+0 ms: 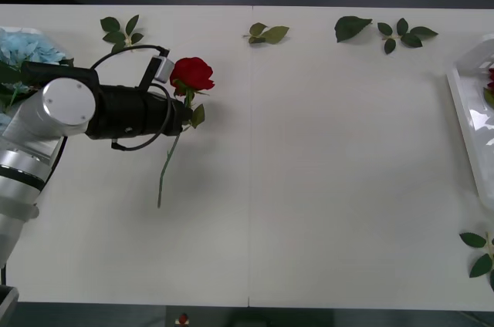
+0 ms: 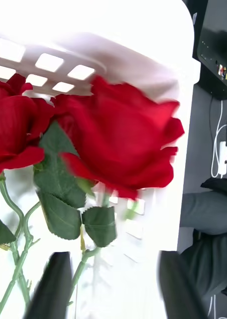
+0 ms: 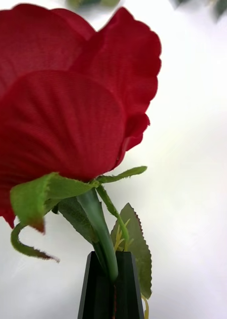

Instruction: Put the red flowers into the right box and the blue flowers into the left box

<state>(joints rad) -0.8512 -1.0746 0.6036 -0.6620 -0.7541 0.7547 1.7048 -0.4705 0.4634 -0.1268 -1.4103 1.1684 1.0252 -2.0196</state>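
Your left end effector (image 3: 112, 284) is clamped on the stem of a red rose (image 1: 191, 74) just under the bloom, over the left part of the white table (image 1: 324, 188). Your right end effector (image 2: 113, 284) stands open above the white box (image 2: 158, 60), two red roses (image 2: 123, 139) just ahead. Blue flowers (image 1: 27, 48) sit far left.

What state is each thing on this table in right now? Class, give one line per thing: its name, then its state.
left gripper: shut on the rose's stem just under the bloom
held red rose: gripped, stem trailing toward the table
right gripper: open, over the right box
right box: at the table's right edge, two red roses inside
blue flowers: at the table's far left
leaf sprigs: loose on the table
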